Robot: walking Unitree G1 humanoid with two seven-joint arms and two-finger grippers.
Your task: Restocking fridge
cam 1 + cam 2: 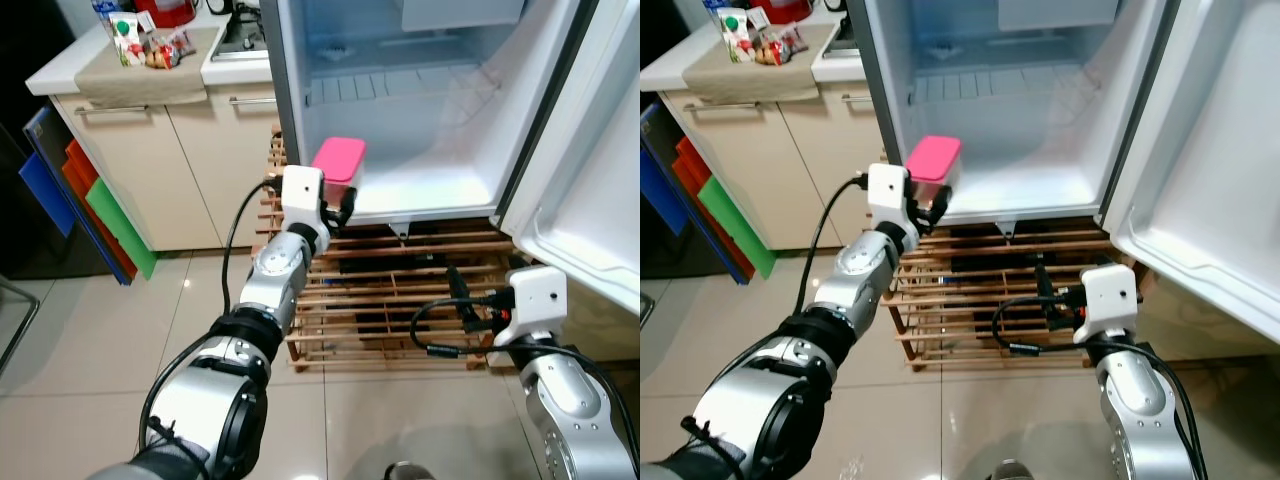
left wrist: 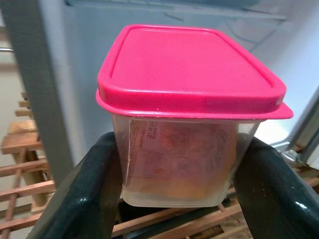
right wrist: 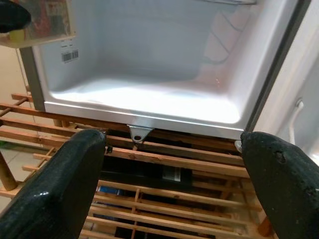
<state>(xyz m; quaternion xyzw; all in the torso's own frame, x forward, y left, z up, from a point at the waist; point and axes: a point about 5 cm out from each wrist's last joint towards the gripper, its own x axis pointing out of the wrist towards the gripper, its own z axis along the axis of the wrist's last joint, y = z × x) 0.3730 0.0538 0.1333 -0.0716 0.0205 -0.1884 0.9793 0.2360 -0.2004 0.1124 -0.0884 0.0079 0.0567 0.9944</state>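
Fridge [image 1: 430, 195] interior stands open and bare as the robot's left gripper [image 1: 340, 200] carries a clear container with a pink lid [image 1: 338, 160] to its lower left front corner. The container sits upright between the two black fingers [image 2: 82, 199], which are clenched on its side walls below the lid, so it lies straight ahead of them with its long axis running into the compartment. The white fridge floor lies just beyond and to the robot's right of the container, and that gap is what the coming move appears to turn on: a short reach forward and inward should set it down. The right gripper [image 1: 465, 300] hangs low in front of the wooden rack [image 1: 400, 300] under the fridge, its fingers [image 3: 60, 184] spread apart and holding nothing. The left arm is plainly the nearer one. The fridge door [image 1: 590, 150] is swung wide at the right.
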